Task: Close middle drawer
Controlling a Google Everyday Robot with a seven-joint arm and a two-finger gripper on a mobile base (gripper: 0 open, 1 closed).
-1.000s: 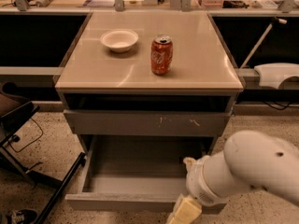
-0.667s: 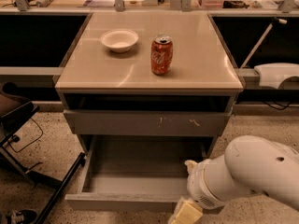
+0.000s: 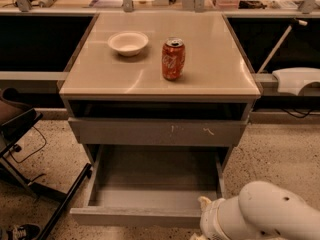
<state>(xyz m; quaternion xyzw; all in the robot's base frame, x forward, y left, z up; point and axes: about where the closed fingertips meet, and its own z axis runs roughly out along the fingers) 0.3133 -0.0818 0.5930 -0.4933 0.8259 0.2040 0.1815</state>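
Observation:
The middle drawer (image 3: 150,184) is pulled far out of the cabinet and is empty inside. Its plain grey front (image 3: 135,217) stands low near the bottom of the view. Above it is the grey front with pale scratch marks (image 3: 157,132), slightly out under the tabletop. My white arm (image 3: 265,214) fills the lower right corner. My gripper (image 3: 197,235) is at the bottom edge, at the right end of the middle drawer's front, mostly cut off by the frame.
A red soda can (image 3: 173,59) and a white bowl (image 3: 128,42) stand on the beige cabinet top (image 3: 210,59). A black chair base (image 3: 30,174) is on the floor at left. A white object (image 3: 297,79) rests on the ledge at right.
My arm has sunk lower in the view and the gripper has dropped to the bottom edge. The middle drawer stays pulled out as before.

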